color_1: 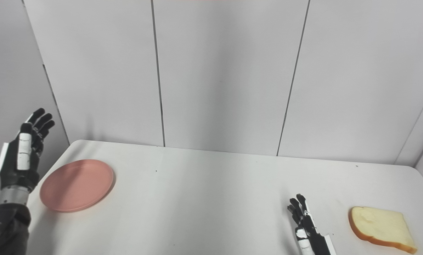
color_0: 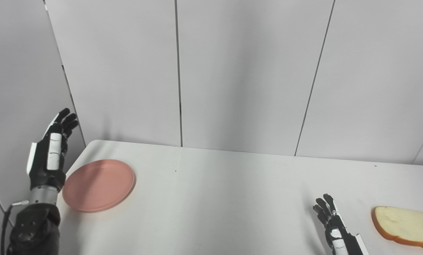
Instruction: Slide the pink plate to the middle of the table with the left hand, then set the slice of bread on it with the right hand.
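The pink plate [color_0: 99,185] lies flat near the table's left edge. My left hand [color_0: 52,150] is raised above and just left of it, fingers straight and apart, holding nothing and not touching the plate. A slice of bread [color_0: 402,227] with a brown crust lies at the front right of the table. To its left, my right hand [color_0: 333,226] rests low near the front edge, fingers extended and apart, a clear gap away from the bread.
The white table [color_0: 225,198] has a rounded back left corner and stands against grey wall panels [color_0: 232,71]. A side panel [color_0: 13,88] rises close behind my left hand.
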### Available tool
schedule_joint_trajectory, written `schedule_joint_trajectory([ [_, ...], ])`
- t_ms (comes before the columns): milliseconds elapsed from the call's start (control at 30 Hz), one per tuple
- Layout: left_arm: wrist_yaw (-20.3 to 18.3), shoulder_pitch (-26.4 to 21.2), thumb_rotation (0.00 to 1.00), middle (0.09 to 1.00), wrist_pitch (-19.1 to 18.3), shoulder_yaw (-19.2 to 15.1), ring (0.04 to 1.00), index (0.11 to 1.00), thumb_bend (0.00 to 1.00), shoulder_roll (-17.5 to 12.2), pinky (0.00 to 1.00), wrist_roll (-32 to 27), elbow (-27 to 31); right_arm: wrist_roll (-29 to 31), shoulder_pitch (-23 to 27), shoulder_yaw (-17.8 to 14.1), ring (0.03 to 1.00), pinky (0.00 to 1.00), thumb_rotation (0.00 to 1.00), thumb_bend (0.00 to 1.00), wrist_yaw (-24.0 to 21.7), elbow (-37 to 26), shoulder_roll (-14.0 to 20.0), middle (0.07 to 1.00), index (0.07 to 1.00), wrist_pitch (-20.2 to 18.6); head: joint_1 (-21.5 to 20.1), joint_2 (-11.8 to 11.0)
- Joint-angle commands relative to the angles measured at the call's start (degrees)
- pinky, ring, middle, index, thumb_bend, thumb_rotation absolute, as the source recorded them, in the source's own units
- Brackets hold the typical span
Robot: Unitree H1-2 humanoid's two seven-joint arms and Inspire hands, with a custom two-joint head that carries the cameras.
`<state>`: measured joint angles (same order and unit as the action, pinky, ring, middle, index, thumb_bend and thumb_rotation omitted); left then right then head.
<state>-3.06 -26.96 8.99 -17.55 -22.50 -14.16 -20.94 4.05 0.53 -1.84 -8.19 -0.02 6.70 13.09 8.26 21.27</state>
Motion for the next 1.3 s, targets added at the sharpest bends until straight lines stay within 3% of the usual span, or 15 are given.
schedule_joint_trajectory([
  [0, -2.45, -3.84, 0.92, 0.868, 3.58, -0.63, 0.876, 0.825, 0.92, -3.39, 0.91, -1.07, -3.74, 0.4, -5.91, 1.23, 0.931, 1.0, 1.0, 0.82, 0.02, 6.37, -1.9, 0.945, 0.994, 0.75, -0.06, 0.25],
  [233, -6.59, -9.58, 0.93, 0.879, 9.61, -2.35, 0.883, 0.855, 0.96, -7.91, 0.87, -3.17, -22.01, 0.28, -6.06, 1.16, 0.919, 0.99, 1.0, 0.83, 0.14, 6.27, -1.95, 0.938, 0.992, 1.02, -0.36, 0.68],
  [333, -7.85, -11.23, 0.92, 0.891, 11.32, -2.49, 0.895, 0.869, 0.95, -8.78, 0.86, -3.55, -26.92, -0.05, -6.11, 1.23, 0.913, 1.0, 1.0, 0.83, 0.27, 5.91, -1.92, 0.929, 0.989, 0.6, -0.44, 0.84],
  [600, -8.13, -11.48, 0.93, 0.866, 11.61, -2.74, 0.863, 0.879, 0.92, -8.14, 0.8, -4.51, -30.38, -0.07, -6.56, 1.31, 0.916, 1.0, 1.0, 0.84, 0.22, 4.89, -2.01, 0.928, 0.987, 0.12, -0.91, 1.44],
  [1267, -5.06, -13.2, 0.9, 0.832, 11.57, -2.05, 0.845, 0.852, 0.84, -4.18, 0.78, -4.13, -41.5, -1.05, -7.56, 1.58, 0.902, 0.96, 1.0, 0.83, 0.37, 3.03, -1.9, 0.917, 0.987, -0.71, -1.83, 3.02],
])
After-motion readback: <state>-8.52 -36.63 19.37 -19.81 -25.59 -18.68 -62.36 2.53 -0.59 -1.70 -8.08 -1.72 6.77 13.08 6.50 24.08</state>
